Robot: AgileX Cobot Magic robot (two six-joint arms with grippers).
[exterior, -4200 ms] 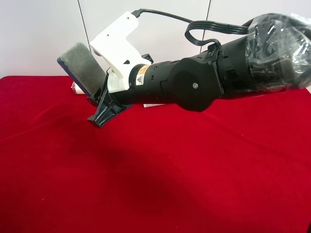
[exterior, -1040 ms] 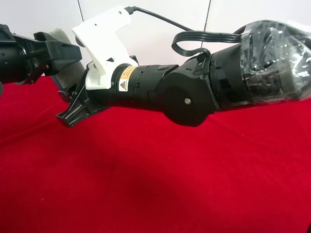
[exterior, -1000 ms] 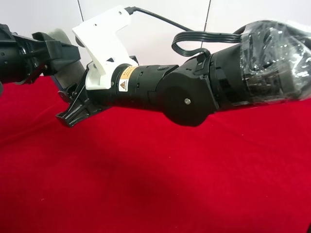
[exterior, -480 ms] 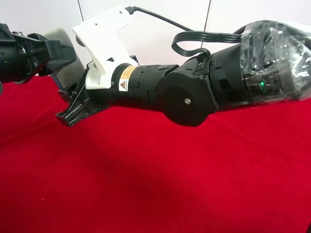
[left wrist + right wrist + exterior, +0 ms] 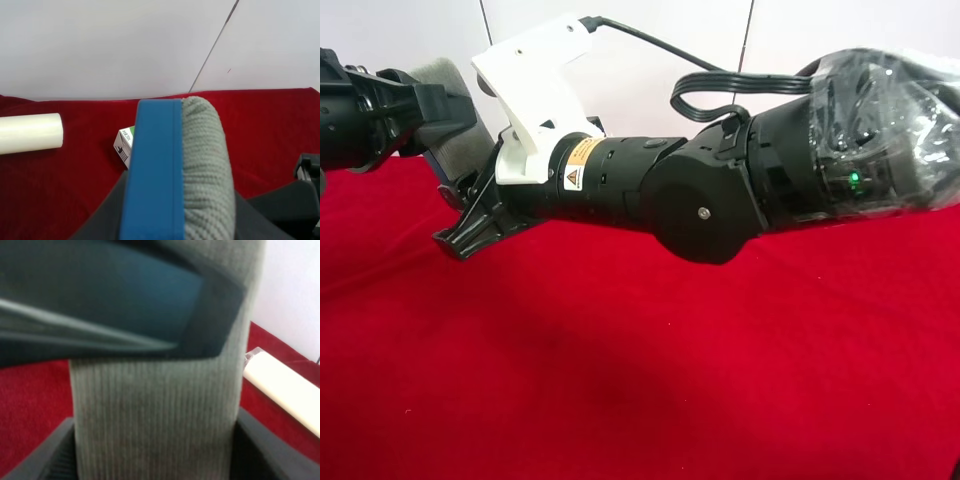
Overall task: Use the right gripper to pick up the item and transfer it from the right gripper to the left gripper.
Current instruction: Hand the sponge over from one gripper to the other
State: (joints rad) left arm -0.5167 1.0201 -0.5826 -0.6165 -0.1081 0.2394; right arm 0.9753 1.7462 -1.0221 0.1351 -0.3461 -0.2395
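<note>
The item (image 5: 442,72), a grey felt pad with a blue base, is held in the air above the red cloth at the exterior high view's upper left. The right gripper (image 5: 468,200), on the arm with the white bracket (image 5: 535,85), is shut on its lower end. In the right wrist view the felt (image 5: 155,405) fills the space between its fingers (image 5: 270,455). The left gripper (image 5: 445,105) reaches in from the left and is shut on the upper end. The left wrist view shows the blue base (image 5: 152,165) and the felt between the jaws, touching both.
A cream-white roll (image 5: 30,132) and a small white printed carton (image 5: 125,145) lie on the red cloth (image 5: 640,380) near the white back wall. The roll also shows in the right wrist view (image 5: 282,387). The right arm, wrapped in plastic (image 5: 890,120), spans the upper part of the exterior high view.
4.2 s ago only the right gripper held the item. It has since moved left and up, and the left gripper has come in and closed on the upper end.
</note>
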